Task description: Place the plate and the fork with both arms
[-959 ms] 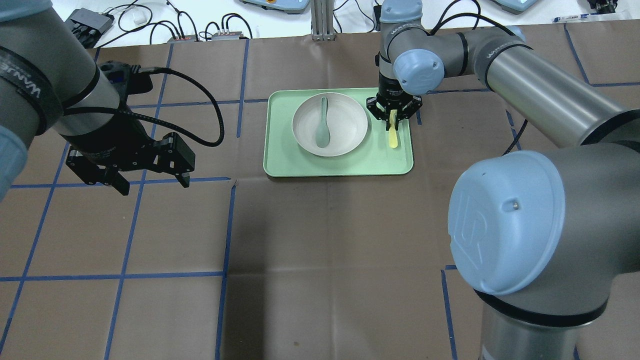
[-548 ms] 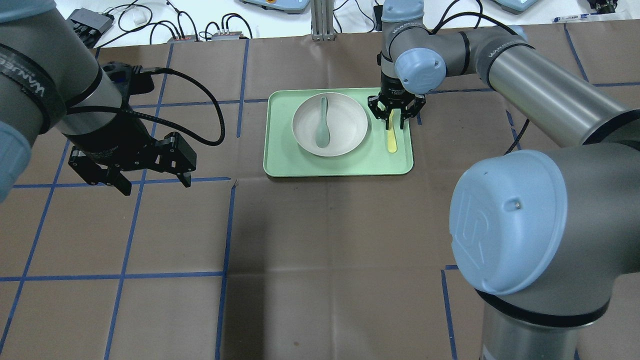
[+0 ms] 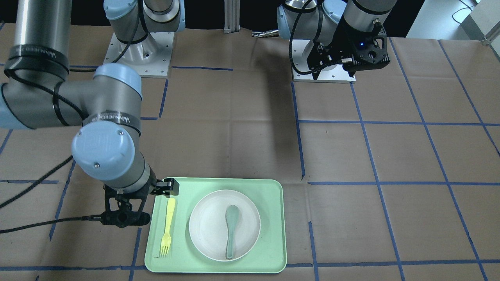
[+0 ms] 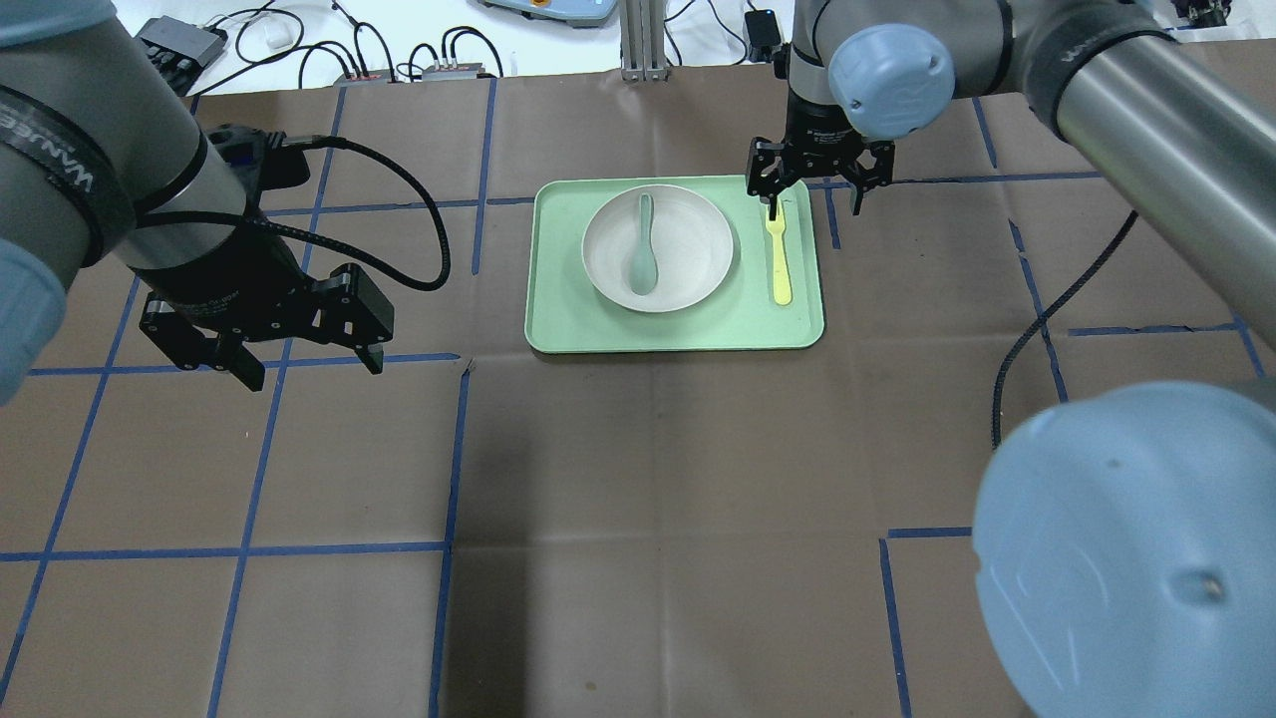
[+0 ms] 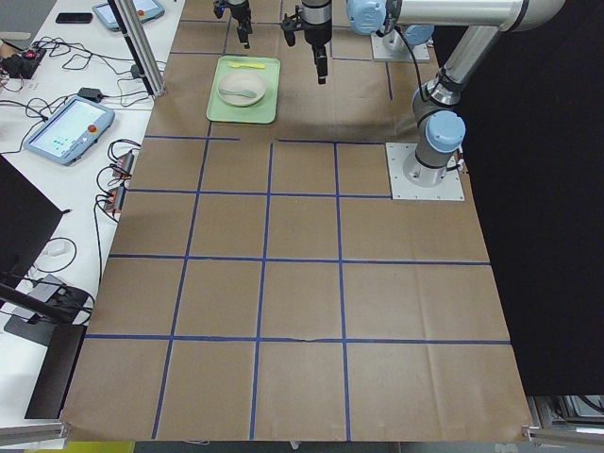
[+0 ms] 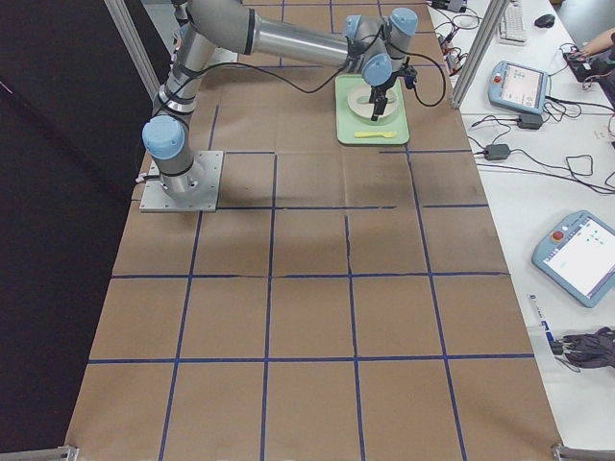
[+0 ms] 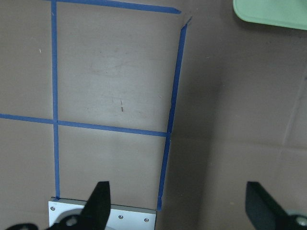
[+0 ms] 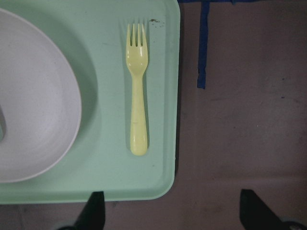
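The off-white plate sits on the mint-green tray with a teal-grey spoon lying in it. The pale yellow fork lies flat on the tray to the right of the plate, free of any grip. It also shows in the right wrist view and the front view. My right gripper hangs open and empty above the tray's near right corner, by the fork's near end. My left gripper is open and empty above the table, well left of the tray.
The table is covered in brown paper with blue tape lines. Cables and small boxes lie beyond the far edge. A corner of the tray shows in the left wrist view. Both arm bases stand on the robot's side.
My right gripper opened and let go of the fork, then rose and drew back toward the tray's near edge. The fork now lies flat on the tray. The left arm barely moved.
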You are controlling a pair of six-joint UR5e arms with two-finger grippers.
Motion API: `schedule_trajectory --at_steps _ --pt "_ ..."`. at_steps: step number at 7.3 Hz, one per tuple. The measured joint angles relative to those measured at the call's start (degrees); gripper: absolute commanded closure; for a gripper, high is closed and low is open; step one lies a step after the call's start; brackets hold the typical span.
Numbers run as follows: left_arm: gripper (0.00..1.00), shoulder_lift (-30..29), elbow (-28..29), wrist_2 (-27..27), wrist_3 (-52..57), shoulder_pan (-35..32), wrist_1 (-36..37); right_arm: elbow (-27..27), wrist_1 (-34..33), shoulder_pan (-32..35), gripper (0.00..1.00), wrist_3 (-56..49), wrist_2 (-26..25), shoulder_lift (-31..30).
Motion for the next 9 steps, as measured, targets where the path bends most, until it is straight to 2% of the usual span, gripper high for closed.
schedule_trajectory --at_steps 3,5,7,9 --pt "0.00 0.0 0.0 0.2 0.1 0.0 0.0 10.4 2.0 -2.9 0.00 -3.0 0.5 -15.4" --pt "0.00 -0.1 -0.1 0.2 0.1 0.0 0.0 14.0 6.7 -3.5 0.00 -3.3 0.7 -23.2" --pt "0.00 -0.2 -0.1 0.2 0.1 0.0 0.0 15.5 10.0 -3.8 0.00 -3.4 0.6 -27.5" --pt "0.00 -0.3 -0.2 0.2 0.1 0.1 0.0 15.9 10.5 -4.3 0.00 -4.3 0.6 -28.9"
